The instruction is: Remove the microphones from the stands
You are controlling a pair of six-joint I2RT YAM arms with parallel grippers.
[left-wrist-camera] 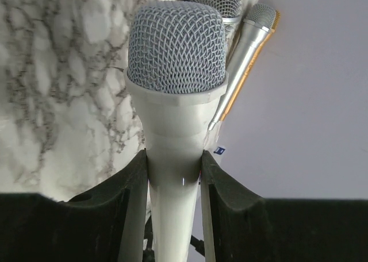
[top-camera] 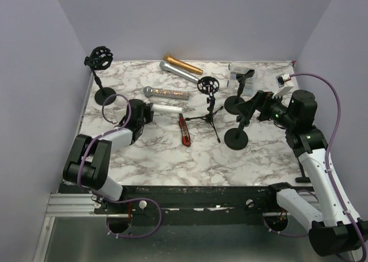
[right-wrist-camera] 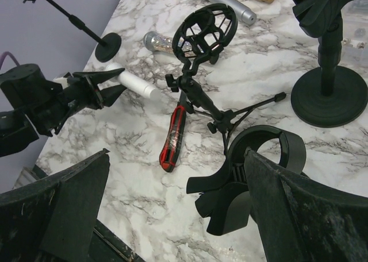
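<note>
The left gripper (top-camera: 148, 111) has its black jaws pinching the white microphone (left-wrist-camera: 175, 118) on the smooth plastic handle, just below the collar. The head of this microphone is a rounded dome of grey wire mesh, and it points back toward the arm. The microphone is off every stand, horizontal and low over the marble-patterned desk (top-camera: 161, 153); I cannot tell if it touches the surface.

The right gripper (right-wrist-camera: 175, 164) has its jaws spread wide, holding nothing. Between them shows the black C-shaped clip (right-wrist-camera: 261, 153) of a stand with a round flat base (top-camera: 236, 138); the clip is empty.

Near the middle of the desk is a small tripod stand (top-camera: 208, 115) with a ring-shaped shock mount (right-wrist-camera: 204, 29), made of thin black bars. Just beside its legs lies a red and black box cutter (top-camera: 184, 130). Further back lie a glittering silver microphone (top-camera: 167, 92), a plain silver microphone (top-camera: 179, 71) and a gold microphone (top-camera: 183, 64); the last two lie side by side. In the far left corner is another round-base stand (top-camera: 99, 58) with a shock mount.
</note>
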